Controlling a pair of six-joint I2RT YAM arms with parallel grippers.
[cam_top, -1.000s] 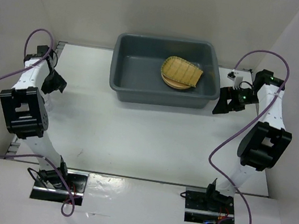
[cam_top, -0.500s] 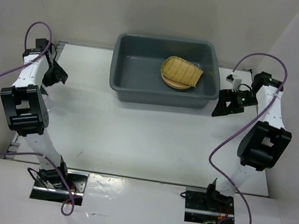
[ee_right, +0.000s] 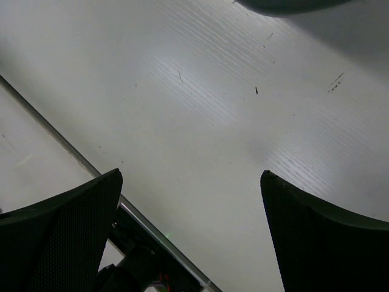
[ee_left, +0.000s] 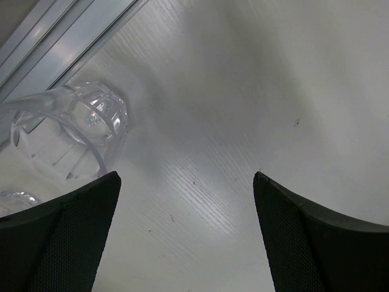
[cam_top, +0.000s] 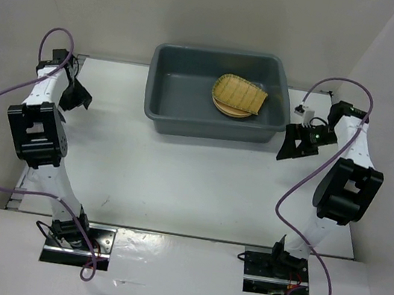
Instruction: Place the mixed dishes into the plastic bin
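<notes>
The left fingers (ee_left: pixel 67 237) are spread wide with a clear glass cup (ee_left: pixel 67 131) off to the side of their gap, by the left edge of the tabletop (ee_left: pixel 243 91) (a second cup (ee_left: pixel 15 201) peeks in beside it), so closing here could clip the glass and knock it into its neighbour. The right fingers (ee_right: pixel 61 225), wide and empty, hang near the right edge; the plastic bin (cam_top: pixel 160 107) at the far edge holds the bamboo tray (cam_top: pixel 240 94).

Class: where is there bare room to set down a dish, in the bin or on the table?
Free: the plastic bin's left half, between its walls and the bamboo tray; the table in front of the bin. Crowded: the bin's right half, and the table's left edge, where a glass cup sits ahead of the left gripper.
</notes>
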